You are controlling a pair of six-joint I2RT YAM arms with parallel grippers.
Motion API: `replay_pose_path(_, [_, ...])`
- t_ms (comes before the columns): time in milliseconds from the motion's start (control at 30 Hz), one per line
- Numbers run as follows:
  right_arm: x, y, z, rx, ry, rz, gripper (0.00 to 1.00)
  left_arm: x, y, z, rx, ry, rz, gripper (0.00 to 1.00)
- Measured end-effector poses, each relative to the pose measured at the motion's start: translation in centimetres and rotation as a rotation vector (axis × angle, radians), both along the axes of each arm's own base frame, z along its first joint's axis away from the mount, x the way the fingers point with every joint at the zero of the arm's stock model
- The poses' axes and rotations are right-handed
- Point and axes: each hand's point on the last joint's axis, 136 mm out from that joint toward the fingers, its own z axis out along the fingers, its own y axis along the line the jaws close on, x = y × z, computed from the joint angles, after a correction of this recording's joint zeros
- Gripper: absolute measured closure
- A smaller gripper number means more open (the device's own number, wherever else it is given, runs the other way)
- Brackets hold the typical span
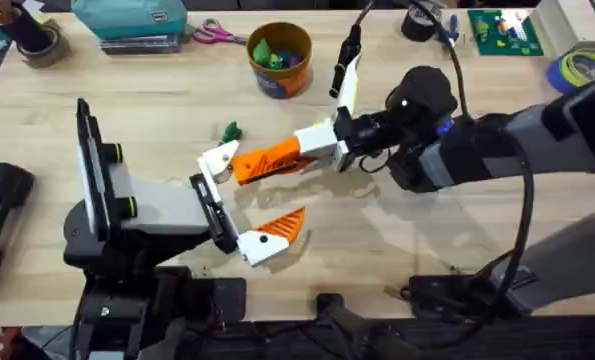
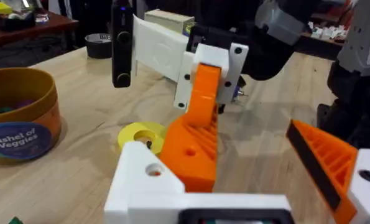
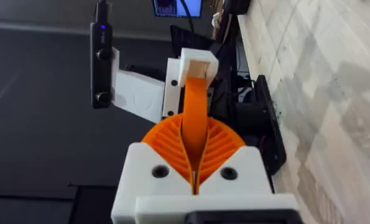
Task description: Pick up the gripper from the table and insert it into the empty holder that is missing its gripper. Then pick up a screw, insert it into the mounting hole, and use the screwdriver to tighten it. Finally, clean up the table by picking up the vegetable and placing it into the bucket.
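Observation:
My right gripper (image 1: 282, 153) (image 3: 194, 146) is shut on the loose orange gripper (image 1: 247, 168) (image 3: 194, 102) and holds its ribbed body (image 2: 188, 149) against the white holder (image 1: 220, 160) (image 2: 148, 180) (image 3: 194, 62). That holder is one finger of my left gripper (image 1: 245, 200) (image 2: 247, 162), which stands open; its other finger carries an orange wedge (image 1: 287, 222) (image 2: 324, 155). The dark-green vegetable (image 1: 231, 131) lies on the table just behind the holder. The brown bucket (image 1: 280, 75) (image 2: 23, 124) with a yellow rim stands farther back, holding green and blue toys. The screw is in the middle of the yellow disc, and the screwdriver is partly hidden by the right arm.
A flat yellow disc (image 2: 141, 135) lies near the holder. Along the back edge are scissors (image 1: 212, 35), a teal box (image 1: 132, 20), tape rolls (image 1: 37, 45) (image 1: 582, 68) and a green board (image 1: 507, 30). A cable (image 1: 525, 200) loops over the right arm.

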Motion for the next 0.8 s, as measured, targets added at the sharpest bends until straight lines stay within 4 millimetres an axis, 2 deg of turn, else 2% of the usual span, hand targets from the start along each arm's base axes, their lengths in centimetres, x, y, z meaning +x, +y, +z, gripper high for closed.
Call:
replay_pose_path(633, [0.1,0.9,0.1,0.004,0.004,-0.035,0.992,0.3,0.2,0.0,0.002,-0.002,0.019,0.015])
replay_pose_path(800, [0.4,1.1,-0.6,-0.001,0.012,-0.031,0.992,0.3,0.2,0.0,-0.004,0.010,0.021,0.015])
